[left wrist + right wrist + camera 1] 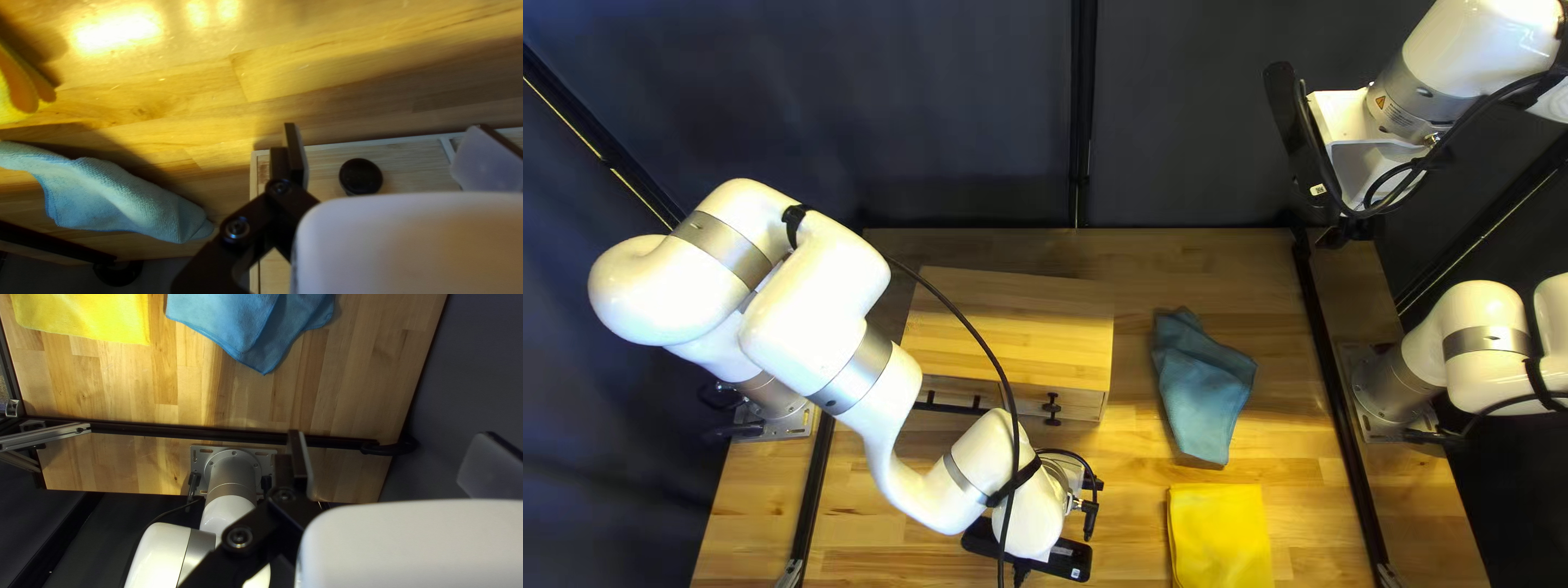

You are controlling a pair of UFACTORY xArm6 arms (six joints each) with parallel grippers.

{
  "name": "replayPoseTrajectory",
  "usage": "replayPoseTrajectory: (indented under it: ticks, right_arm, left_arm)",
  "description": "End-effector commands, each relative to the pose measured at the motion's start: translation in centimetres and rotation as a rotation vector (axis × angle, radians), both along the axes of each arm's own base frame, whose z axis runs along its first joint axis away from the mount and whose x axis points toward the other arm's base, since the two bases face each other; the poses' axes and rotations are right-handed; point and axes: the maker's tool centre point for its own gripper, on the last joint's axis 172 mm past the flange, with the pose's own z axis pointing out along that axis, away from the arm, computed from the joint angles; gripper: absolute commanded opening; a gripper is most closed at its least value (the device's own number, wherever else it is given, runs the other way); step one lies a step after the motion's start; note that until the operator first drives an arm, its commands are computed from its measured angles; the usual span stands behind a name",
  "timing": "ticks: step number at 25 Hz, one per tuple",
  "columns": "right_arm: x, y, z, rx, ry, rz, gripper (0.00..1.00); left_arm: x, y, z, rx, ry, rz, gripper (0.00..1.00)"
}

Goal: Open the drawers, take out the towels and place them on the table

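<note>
Dark curtain (931,106) backs a wooden surface (1225,261). Drawers (1013,335) sit centre; blue towel (1201,384) lies at their 3 o'clock, yellow towel (1217,535) at 5 o'clock. Both arms' jaws gape wide, empty.

Here's the left arm (809,327): glossy white rounded shells, with brushed silver bands (859,371) ringing the joints. A thin black cable (990,355) runs along it, cinched down by black straps (794,222). The right arm (1470,49) wears the same white and silver, and there's a small orange warning triangle (1380,103) on its grey collar, with black cables (1401,175) looped below. Its base plate (198,457) is silver metal with slotted holes, under a white column. Up close, the left gripper (384,132) is matt black, with flat fingers (295,151) on angular links (253,228), each pivot pinned by a shiny round-headed screw (237,229).
</note>
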Motion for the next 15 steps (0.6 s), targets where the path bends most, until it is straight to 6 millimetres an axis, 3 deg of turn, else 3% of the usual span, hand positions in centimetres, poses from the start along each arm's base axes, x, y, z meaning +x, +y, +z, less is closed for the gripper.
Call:
replayPoseTrajectory:
  ticks: [1,7,15]
  right_arm:
    - [0.0,0.0,0.0,0.0,0.0,0.0,1.0]
    - [0.0,0.0,0.0,0.0,0.0,0.0,1.0]
    - [0.0,0.0,0.0,0.0,0.0,0.0,1.0]
  left_arm:
    - [0.0,0.6,-0.3,0.029,0.003,0.007,1.0]
    - [0.9,1.4,-1.4,0.094,0.015,0.021,1.0]
    - [0.8,2.1,-1.2,0.155,0.009,0.024,1.0]
